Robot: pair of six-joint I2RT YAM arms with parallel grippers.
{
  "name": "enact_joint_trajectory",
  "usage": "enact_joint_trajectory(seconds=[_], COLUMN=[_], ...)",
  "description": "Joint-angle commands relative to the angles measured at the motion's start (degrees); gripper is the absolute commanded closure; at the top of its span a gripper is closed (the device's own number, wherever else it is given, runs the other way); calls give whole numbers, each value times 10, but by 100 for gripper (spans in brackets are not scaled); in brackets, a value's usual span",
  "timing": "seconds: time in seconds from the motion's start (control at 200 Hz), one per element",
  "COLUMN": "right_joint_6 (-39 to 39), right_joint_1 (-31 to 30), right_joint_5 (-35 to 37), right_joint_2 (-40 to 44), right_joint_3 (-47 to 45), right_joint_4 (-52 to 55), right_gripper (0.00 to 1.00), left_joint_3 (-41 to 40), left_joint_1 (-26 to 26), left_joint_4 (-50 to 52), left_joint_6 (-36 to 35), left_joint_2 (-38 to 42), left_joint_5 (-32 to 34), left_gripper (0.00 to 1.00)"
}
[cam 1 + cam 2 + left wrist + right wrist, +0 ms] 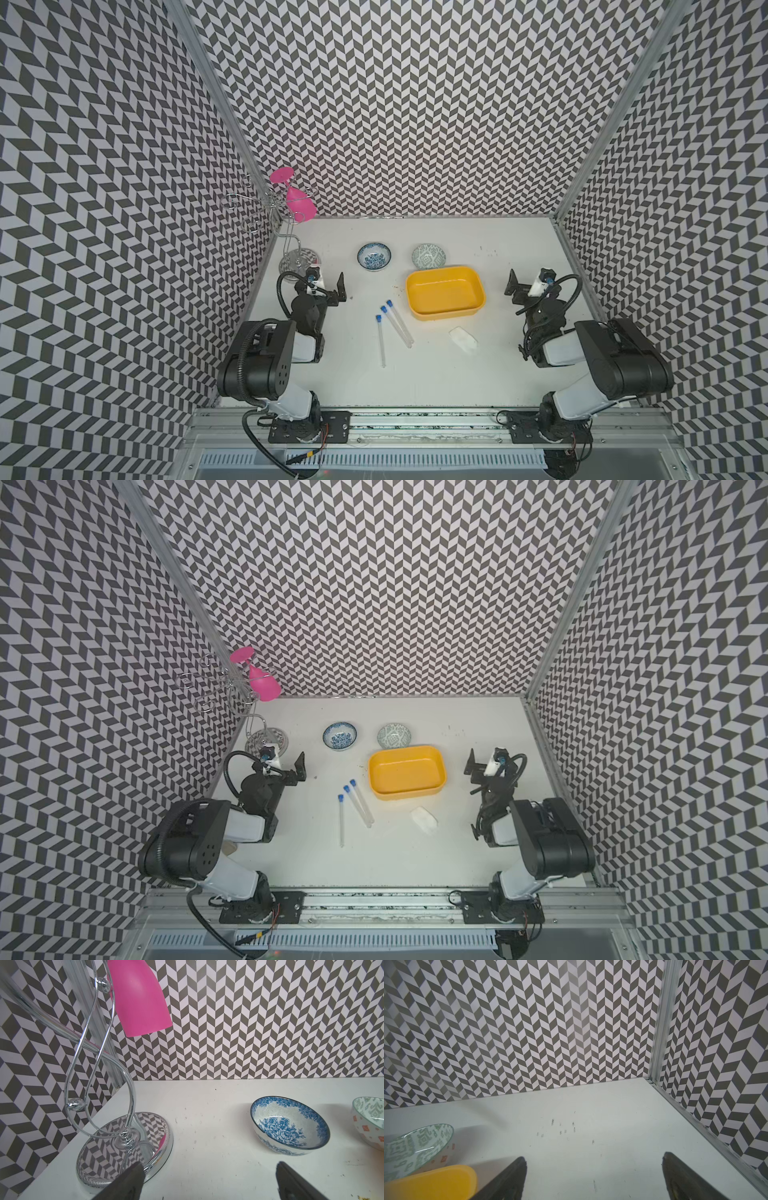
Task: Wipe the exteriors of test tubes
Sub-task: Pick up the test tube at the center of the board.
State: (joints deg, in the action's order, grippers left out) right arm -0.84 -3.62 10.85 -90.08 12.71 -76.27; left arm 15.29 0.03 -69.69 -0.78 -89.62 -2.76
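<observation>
Three test tubes [396,327], two bowls [374,257] (one tray [444,295]); left gripper [208,1167], right gripper [593,1159] spread apart.

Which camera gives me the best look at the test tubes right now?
Either top view: all three test tubes lie unobstructed on the table, with their whole length and blue caps visible. Neither wrist view shows them at all.
</observation>
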Motion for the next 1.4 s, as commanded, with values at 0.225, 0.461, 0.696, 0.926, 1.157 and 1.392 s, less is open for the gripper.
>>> enact_joint_trajectory(seconds=[0.225,0.461,0.696,0.926,1.157,1.392], right_joint_6=[6,6,5,5,-31,-106], right_joint_1=[-3,-3,-2,3,7,-9], right_joint_5=[1,1,1,-15,13,-68], right_joint_2=[0,0,0,6,98,144], right_joint_3=[5,5,5,6,80,287], right_joint_4=[-25,-24,-24,-8,220,677], right_gripper=[0,0,1,1,1,1], left_joint_3=[-1,-1,0,1,36,340], left_joint_1=[0,0,0,1,2,-17], left_joint_4=[-14,-14,-14,-12,82,650], left_joint_6=[-3,-4,-3,-1,30,145], left_joint_2=[3,3,3,3,34,50], left_joint_5=[-1,-1,-2,-5,73,90], left_gripper=[0,0,0,0,0,6])
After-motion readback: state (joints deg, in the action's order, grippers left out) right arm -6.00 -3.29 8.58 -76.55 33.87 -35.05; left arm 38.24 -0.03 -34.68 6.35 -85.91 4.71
